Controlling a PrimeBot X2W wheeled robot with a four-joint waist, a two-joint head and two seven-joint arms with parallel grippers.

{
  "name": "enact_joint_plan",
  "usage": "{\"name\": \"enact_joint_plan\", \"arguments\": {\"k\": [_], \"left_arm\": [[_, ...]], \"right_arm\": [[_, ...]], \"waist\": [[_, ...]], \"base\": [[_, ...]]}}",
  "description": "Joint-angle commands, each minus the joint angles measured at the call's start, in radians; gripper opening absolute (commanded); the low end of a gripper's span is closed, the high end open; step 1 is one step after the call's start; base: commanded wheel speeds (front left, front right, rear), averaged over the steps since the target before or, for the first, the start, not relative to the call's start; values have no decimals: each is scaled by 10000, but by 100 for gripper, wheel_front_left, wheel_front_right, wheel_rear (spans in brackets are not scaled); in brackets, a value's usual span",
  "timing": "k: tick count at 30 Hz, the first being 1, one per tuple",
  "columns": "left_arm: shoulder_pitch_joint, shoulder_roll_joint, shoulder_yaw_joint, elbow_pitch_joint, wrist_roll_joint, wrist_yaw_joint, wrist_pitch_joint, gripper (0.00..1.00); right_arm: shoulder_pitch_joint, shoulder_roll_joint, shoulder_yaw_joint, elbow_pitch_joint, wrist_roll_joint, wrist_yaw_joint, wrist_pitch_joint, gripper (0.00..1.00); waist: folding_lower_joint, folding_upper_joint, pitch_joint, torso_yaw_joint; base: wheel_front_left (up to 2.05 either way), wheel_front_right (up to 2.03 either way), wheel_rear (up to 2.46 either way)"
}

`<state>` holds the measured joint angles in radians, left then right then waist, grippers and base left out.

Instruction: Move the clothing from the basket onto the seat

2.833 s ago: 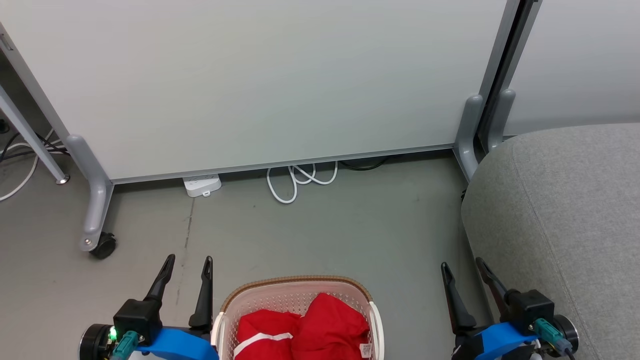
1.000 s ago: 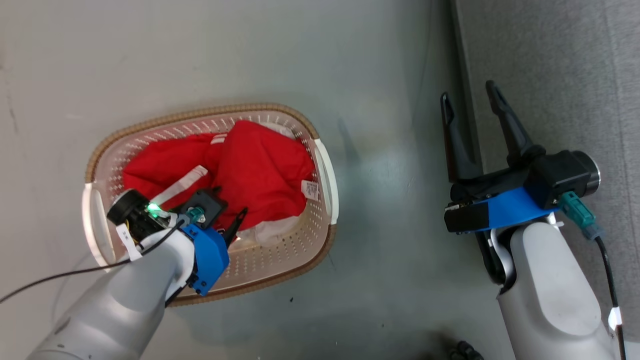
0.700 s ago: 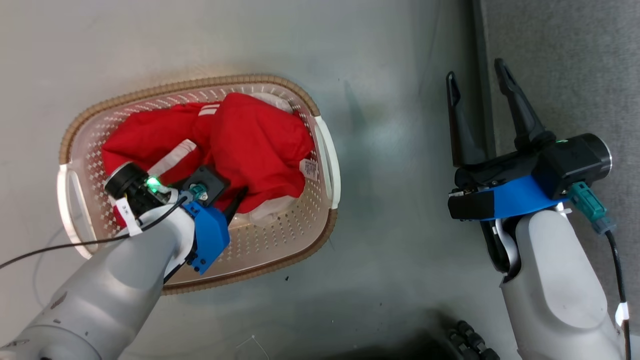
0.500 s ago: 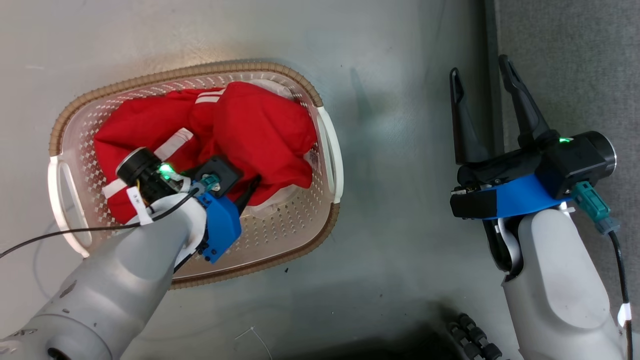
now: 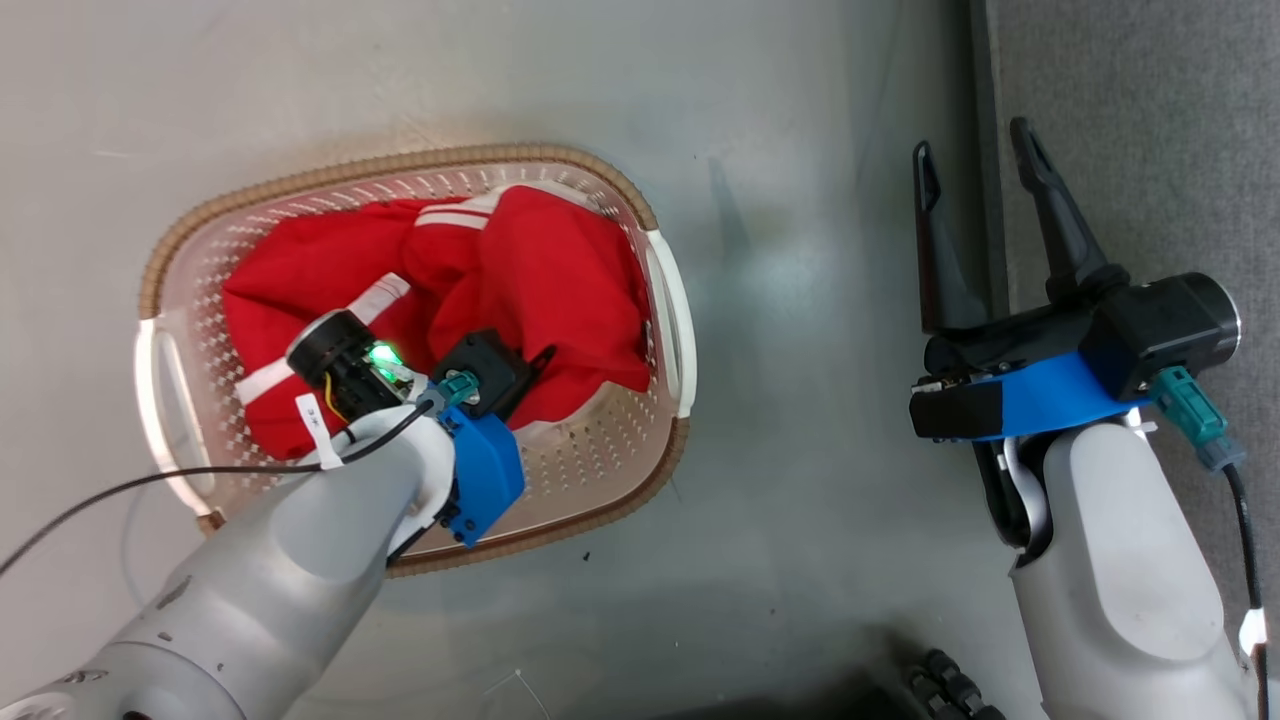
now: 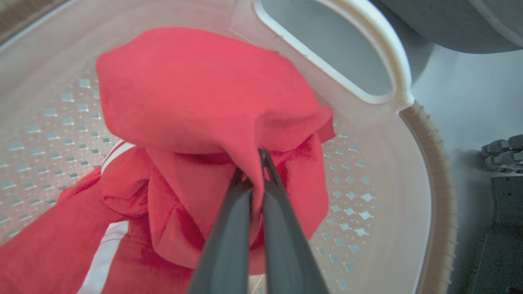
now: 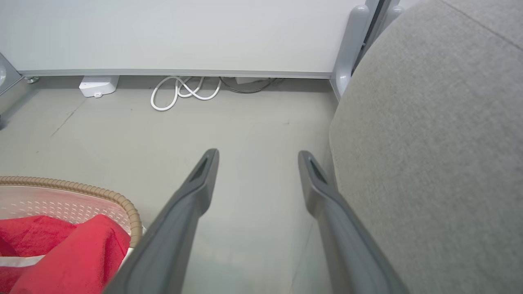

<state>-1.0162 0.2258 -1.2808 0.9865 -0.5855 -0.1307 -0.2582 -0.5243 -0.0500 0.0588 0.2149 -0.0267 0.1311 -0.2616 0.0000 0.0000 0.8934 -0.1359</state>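
The left gripper (image 6: 252, 165) has its jaws pinched together on a fold of the red clothing (image 6: 196, 90), which lies heaped in the basket (image 5: 400, 165); this looks like the grasp step. The next move likely calls for a lift clear of the rim, then a carry past the right gripper (image 5: 970, 140), whose jaws are apart and empty, onto the seat (image 5: 1150, 90).

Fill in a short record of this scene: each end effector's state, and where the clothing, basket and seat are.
left end effector: shut on a fold of the clothing, inside the basket
right end effector: open, empty, beside the seat
clothing: red, white stripes, in the basket
basket: on the floor
seat: grey, on the robot's right of the basket
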Motion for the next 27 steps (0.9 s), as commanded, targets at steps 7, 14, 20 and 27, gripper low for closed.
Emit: {"name": "enact_joint_plan", "arguments": {"k": [7, 14, 20, 27], "left_arm": [[488, 131, 425, -1374, -568, 5, -80, 0], [1523, 305, 1528, -2737, -125, 5, -83, 0], [2301, 375, 2794, -3603, 403, 6, -86, 0], [2879, 318, 3957, -4336, 889, 6, -85, 0]], "right_arm": [[412, -7, -1, 358, -32, -7, -53, 100], [907, -7, 61, 778, 40, -7, -53, 100], [1419, -7, 45, 1071, 126, -7, -53, 100], [1921, -8, 84, 1271, 226, -7, -53, 100]], "waist": [[0, 0, -1418, 524], [0, 0, -3053, 857], [0, 0, -4333, 1118], [0, 0, -5430, 1245]], "base": [[0, 0, 0], [0, 0, 0], [0, 0, 0], [0, 0, 0]]}}
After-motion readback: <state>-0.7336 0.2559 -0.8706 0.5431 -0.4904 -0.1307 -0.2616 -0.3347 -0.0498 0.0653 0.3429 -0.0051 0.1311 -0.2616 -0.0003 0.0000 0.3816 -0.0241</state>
